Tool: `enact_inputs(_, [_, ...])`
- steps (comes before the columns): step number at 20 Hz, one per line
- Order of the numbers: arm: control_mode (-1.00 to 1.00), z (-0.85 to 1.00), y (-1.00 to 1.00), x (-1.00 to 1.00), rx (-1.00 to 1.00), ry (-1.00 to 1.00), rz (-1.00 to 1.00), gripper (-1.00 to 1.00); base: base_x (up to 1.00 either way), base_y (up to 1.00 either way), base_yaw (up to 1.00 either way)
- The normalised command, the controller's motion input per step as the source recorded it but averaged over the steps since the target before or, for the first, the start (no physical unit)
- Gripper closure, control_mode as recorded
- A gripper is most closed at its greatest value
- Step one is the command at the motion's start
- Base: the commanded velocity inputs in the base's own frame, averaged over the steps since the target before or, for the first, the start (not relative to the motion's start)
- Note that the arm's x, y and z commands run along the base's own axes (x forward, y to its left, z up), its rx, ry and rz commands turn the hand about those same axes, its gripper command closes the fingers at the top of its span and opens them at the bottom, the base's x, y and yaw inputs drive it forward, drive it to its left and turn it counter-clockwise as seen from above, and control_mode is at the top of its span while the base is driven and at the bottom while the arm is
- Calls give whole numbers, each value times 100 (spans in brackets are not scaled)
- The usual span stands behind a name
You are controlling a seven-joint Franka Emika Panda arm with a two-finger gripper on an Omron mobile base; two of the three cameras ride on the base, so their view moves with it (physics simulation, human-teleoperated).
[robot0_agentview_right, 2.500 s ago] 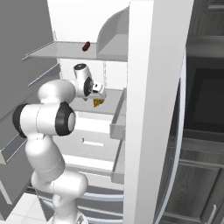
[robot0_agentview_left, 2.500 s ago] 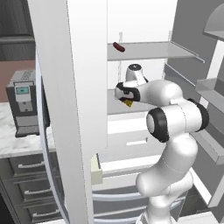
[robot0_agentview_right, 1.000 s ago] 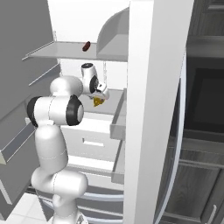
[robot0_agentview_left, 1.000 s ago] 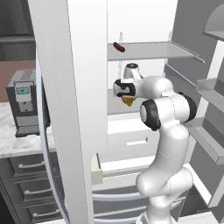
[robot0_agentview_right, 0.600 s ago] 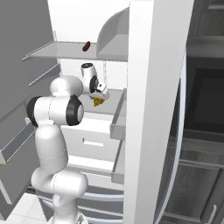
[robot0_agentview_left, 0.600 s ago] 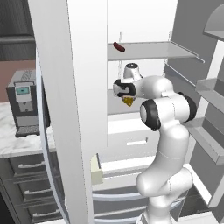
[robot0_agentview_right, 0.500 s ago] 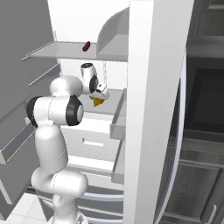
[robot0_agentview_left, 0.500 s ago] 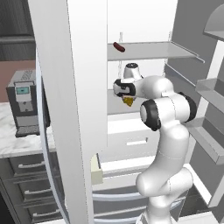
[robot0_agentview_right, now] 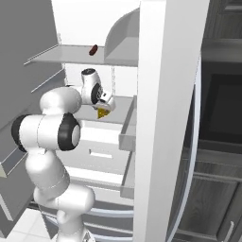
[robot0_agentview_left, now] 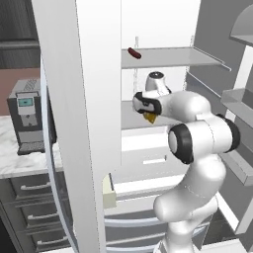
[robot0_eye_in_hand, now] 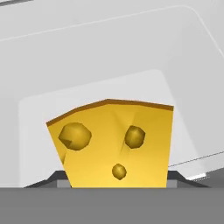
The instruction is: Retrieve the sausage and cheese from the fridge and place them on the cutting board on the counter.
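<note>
Inside the open fridge (robot0_agentview_left: 170,57), the yellow cheese (robot0_agentview_left: 149,117) (robot0_agentview_right: 102,114) sits just above the middle shelf. My gripper (robot0_agentview_left: 148,113) (robot0_agentview_right: 104,108) points down onto it. In the hand view the cheese (robot0_eye_in_hand: 113,142) spans the whole gap between my gripper's (robot0_eye_in_hand: 114,181) dark fingertips (robot0_eye_in_hand: 52,178), which press against both of its sides. One shelf higher lies the dark reddish sausage (robot0_agentview_left: 134,53) (robot0_agentview_right: 93,49), well above the hand. The cutting board is out of view.
The fridge's left door (robot0_agentview_left: 91,108) stands open close to the arm, and the right door (robot0_agentview_right: 163,118) on the other side. A coffee machine (robot0_agentview_left: 28,117) sits on the marble counter (robot0_agentview_left: 15,160). Fridge drawers (robot0_agentview_right: 101,153) lie below the hand.
The elbow swung down and away from the fridge. The fingers have drawn in a little against the cheese. The cheese has moved with the gripper, and the sausage has stayed where it was.
</note>
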Motion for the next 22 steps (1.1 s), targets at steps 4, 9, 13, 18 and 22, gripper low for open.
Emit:
enact_inputs(4, [-100,39,-24,-100,2,-19,0,100,0,0,0])
enact_inputs(9, [-100,80,-5,-99,0,-9,5,100,0,0,0])
enact_inputs(13, [-100,90,0,-99,0,0,7,100,0,0,0])
enact_inputs(18, [-100,93,0,-100,0,0,3,100,0,0,0])
enact_inputs(22, [-100,75,0,-100,0,0,0,100,0,0,0])
